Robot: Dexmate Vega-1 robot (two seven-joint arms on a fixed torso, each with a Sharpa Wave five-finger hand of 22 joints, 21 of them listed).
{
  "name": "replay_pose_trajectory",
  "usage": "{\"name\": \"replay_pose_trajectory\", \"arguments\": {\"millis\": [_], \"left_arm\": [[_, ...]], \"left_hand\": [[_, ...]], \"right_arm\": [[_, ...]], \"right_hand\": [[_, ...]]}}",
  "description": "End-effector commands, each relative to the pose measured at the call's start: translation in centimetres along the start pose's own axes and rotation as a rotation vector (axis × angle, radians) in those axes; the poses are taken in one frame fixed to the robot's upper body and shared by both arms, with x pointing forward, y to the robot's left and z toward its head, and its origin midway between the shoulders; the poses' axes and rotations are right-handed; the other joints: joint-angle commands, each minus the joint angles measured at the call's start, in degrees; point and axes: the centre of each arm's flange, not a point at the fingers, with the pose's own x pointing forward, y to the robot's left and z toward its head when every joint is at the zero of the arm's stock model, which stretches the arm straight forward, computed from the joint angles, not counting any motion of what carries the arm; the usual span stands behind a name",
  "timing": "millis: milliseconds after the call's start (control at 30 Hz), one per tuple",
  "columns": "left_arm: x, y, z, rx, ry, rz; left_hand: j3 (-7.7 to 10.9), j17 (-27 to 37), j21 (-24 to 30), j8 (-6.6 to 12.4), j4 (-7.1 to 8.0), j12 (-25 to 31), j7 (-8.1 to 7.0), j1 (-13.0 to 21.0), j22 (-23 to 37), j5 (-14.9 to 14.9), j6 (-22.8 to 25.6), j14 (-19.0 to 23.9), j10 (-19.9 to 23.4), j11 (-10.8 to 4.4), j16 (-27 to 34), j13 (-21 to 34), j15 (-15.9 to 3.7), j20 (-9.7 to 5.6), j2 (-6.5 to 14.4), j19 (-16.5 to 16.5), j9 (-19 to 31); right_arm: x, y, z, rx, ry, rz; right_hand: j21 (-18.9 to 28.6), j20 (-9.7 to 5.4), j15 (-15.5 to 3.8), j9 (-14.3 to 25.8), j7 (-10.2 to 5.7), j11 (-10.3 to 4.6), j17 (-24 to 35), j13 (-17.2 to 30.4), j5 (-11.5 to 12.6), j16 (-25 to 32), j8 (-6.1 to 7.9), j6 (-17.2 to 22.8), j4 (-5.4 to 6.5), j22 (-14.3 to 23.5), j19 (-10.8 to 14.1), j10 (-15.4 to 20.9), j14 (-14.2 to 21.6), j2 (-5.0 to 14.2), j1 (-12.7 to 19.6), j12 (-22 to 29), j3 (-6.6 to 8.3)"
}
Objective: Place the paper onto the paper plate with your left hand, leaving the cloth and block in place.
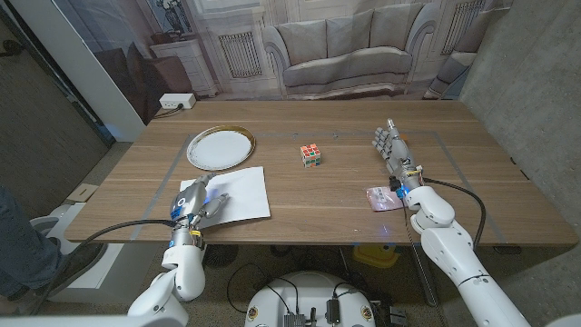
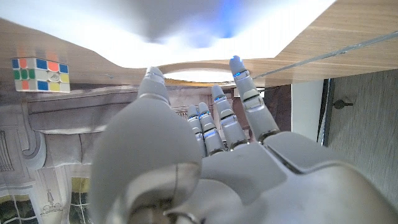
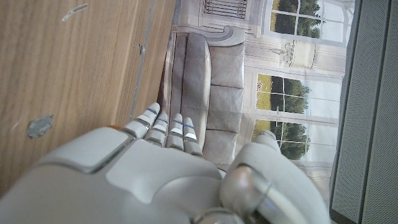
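The white sheet of paper (image 1: 238, 193) lies on the table just in front of the round paper plate (image 1: 221, 146). My left hand (image 1: 195, 203) is over the paper's left edge with its fingers stretched out toward the plate. In the left wrist view its fingertips (image 2: 236, 64) reach onto the bright paper (image 2: 205, 25), and nothing is gripped. The colourful cube block (image 1: 311, 155) (image 2: 40, 73) stands mid-table. A small pink cloth (image 1: 382, 197) lies beside my right wrist. My right hand (image 1: 392, 145) stands to the right of the block, fingers straight, holding nothing.
The wooden table (image 1: 327, 213) (image 3: 62, 62) has bare room between the paper and the cloth. A backdrop printed with a sofa (image 1: 340, 54) hangs behind the far edge. A white box (image 1: 176, 102) sits off the back left corner.
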Motion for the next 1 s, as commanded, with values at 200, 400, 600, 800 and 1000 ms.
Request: {"name": "replay_pose_trajectory", "arguments": {"millis": [200,400,600,800,1000], "left_arm": [[-0.1,0.3,0.1,-0.020,0.009,-0.013],[0.1,0.0,0.3,-0.015,0.019,-0.036],[0.2,-0.7,0.8,0.057,0.030,-0.054],[0.3,-1.4,1.1,0.101,0.029,-0.062],[0.3,-2.1,1.2,0.128,0.035,-0.074]], "left_hand": [[-1.46,0.0,-3.5,-1.23,2.99,-1.7,-1.62,-3.5,0.2,-3.4,-0.3,-3.6,-0.8,-1.32,-2.5,0.1,-3.22,2.37,-2.4,-4.2,0.2],[-3.72,-0.1,-6.1,-2.54,5.36,-2.7,-2.51,-8.1,0.2,-3.4,-3.3,-9.4,-4.5,-2.00,-3.4,0.1,-1.85,5.15,-4.0,-11.2,0.1],[-4.24,-0.1,-6.4,-2.62,5.92,-2.6,-2.69,-9.1,0.2,-3.1,-3.7,-10.0,-4.9,-2.17,-3.2,0.1,-1.89,5.24,-4.3,-13.1,0.1],[-4.44,-0.1,-6.3,-2.55,6.08,-2.5,-2.89,-9.4,0.2,-3.0,-3.6,-10.1,-4.9,-2.43,-3.1,0.1,-2.06,5.11,-4.4,-13.7,0.1],[-4.58,-0.2,-6.3,-2.52,6.18,-2.4,-3.24,-9.6,0.2,-2.8,-3.6,-10.0,-4.9,-2.39,-2.9,0.1,-2.15,4.79,-4.5,-14.3,0.1]], "right_arm": [[-0.4,-0.1,0.3,-0.002,-0.002,-0.002],[-0.4,-0.2,0.3,-0.005,0.000,0.001],[-0.5,-0.3,0.1,0.003,0.002,-0.007],[-0.6,-0.4,-0.1,0.005,0.006,-0.006],[-0.8,-0.4,-0.3,0.007,0.008,-0.009]], "right_hand": [[-0.1,-0.01,-0.18,0.2,-0.30,0.00,0.2,0.3,0.0,-0.1,0.32,0.4,0.15,0.3,0.7,0.5,0.5,0.37,0.1,0.4,-0.45],[-0.1,0.03,-0.19,0.2,-0.27,0.03,0.2,0.3,0.0,-0.1,0.33,0.4,0.14,0.3,0.7,0.4,0.6,0.39,0.1,0.4,-0.47],[-0.2,0.05,-0.16,0.2,-0.29,0.03,0.2,0.3,0.0,-0.1,0.32,0.4,0.12,0.3,0.6,0.4,0.5,0.40,0.1,0.4,-0.48],[-0.2,0.09,-0.20,0.2,-0.37,-0.06,0.2,0.3,0.0,-0.1,0.31,0.4,0.09,0.3,0.7,0.4,0.5,0.44,0.2,0.4,-0.49],[-0.2,0.12,-0.18,0.2,-0.42,-0.12,0.2,0.3,0.0,-0.1,0.31,0.4,0.06,0.3,0.6,0.5,0.6,0.47,0.2,0.4,-0.51]]}}
